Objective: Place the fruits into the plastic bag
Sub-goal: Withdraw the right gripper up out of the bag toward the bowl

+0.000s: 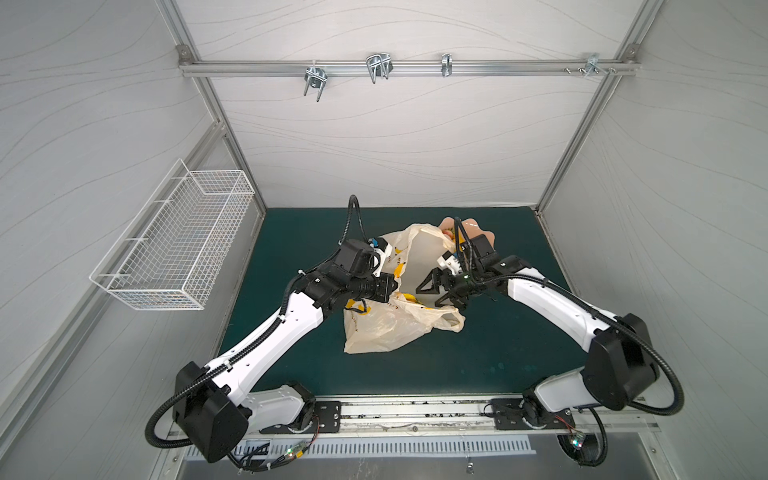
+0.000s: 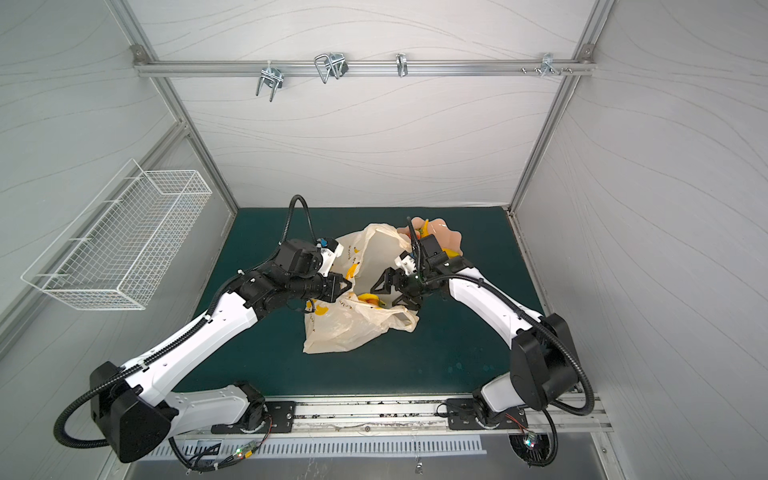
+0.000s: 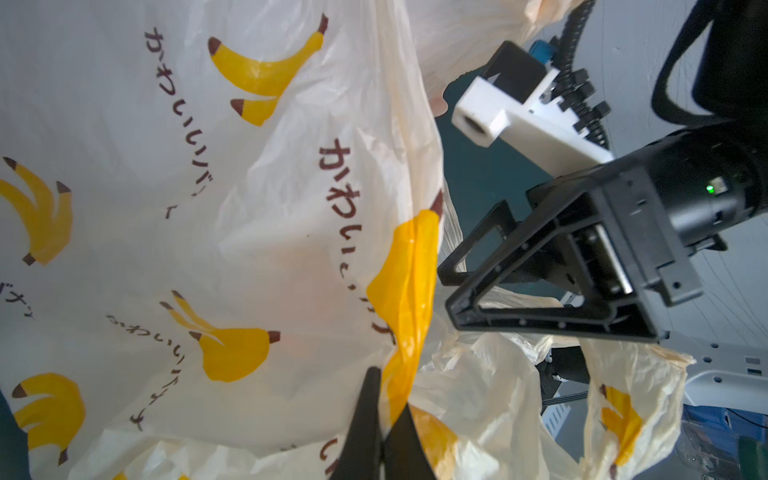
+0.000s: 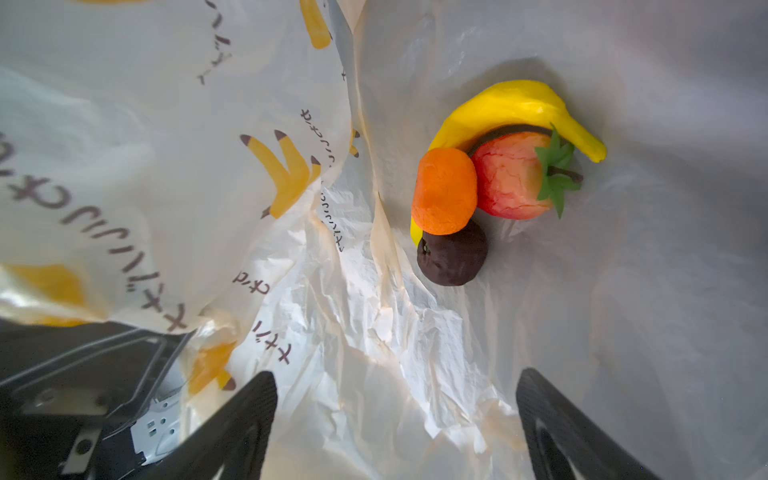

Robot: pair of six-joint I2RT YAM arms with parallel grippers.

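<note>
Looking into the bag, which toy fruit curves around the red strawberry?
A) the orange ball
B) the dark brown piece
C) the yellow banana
C: in the right wrist view the banana arcs around the strawberry, deep inside the plastic bag.

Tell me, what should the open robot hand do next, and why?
Probably lift the right gripper over to the dish, which seems to hold more fruit. Its jaws are open and empty over the bag. The banana, orange and strawberry already lie inside, and the left gripper pinches the bag open.
</note>
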